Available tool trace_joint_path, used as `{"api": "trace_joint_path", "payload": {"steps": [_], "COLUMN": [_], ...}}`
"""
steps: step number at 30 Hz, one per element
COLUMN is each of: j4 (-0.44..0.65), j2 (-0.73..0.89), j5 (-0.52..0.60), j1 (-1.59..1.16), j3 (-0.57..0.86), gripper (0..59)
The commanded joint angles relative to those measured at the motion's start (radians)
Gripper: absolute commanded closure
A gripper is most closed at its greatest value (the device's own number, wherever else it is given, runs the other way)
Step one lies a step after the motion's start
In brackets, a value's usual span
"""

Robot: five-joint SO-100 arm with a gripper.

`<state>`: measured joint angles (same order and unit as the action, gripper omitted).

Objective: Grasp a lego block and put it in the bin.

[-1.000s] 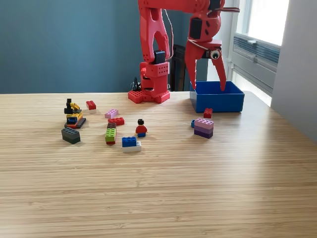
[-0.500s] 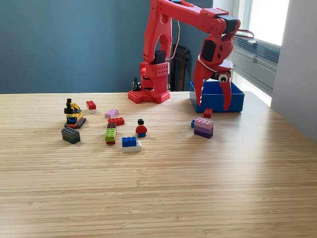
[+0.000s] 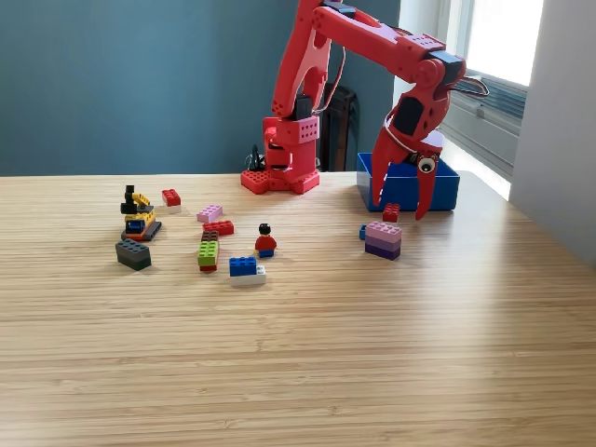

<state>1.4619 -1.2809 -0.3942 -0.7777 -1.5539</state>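
Small red lego block (image 3: 391, 212): on counter (image 3: 372, 354), just before blue bin (image 3: 445, 183), long axis roughly front to back in the exterior view, studs up. Judged light, rigid, smooth-sided; best pinched across short sides. Pincer (image 3: 400, 209): spread apart, empty, tips straddling block, pointing down. Purple-pink stack (image 3: 383, 239) near, in front.

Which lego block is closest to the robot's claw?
The small red lego block in front of the blue plastic bin. It sits right between the open red gripper fingers; the other blocks lie farther away.
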Motion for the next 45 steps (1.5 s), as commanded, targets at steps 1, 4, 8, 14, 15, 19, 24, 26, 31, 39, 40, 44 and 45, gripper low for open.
{"api": "trace_joint_path", "payload": {"steps": [1,4,8,14,15,19,24,26,31,39,40,44,45], "j4": [0.008,0.008,0.005,0.005,0.005,0.003,-0.015,-0.035,-0.084,-0.126,-0.130,-0.135,-0.135], "j2": [-0.014,-0.014,-0.014,-0.012,-0.012,-0.012,-0.012,-0.012,-0.012,-0.012,-0.012,-0.012,-0.012], "j5": [0.008,0.008,0.008,0.014,0.017,0.025,0.031,0.032,0.043,0.075,0.081,0.114,0.124], "j1": [0.000,0.000,0.002,0.002,0.002,0.005,0.005,0.005,0.005,0.005,0.005,0.005,0.005], "j3": [0.052,0.035,0.014,-0.014,-0.015,-0.023,-0.049,-0.067,-0.100,-0.098,-0.097,-0.072,-0.060], "gripper": [33.4,33.7,34.4,34.8,35.0,36.9,40.4,41.6,47.6,56.6,58.5,58.6,58.6]}}
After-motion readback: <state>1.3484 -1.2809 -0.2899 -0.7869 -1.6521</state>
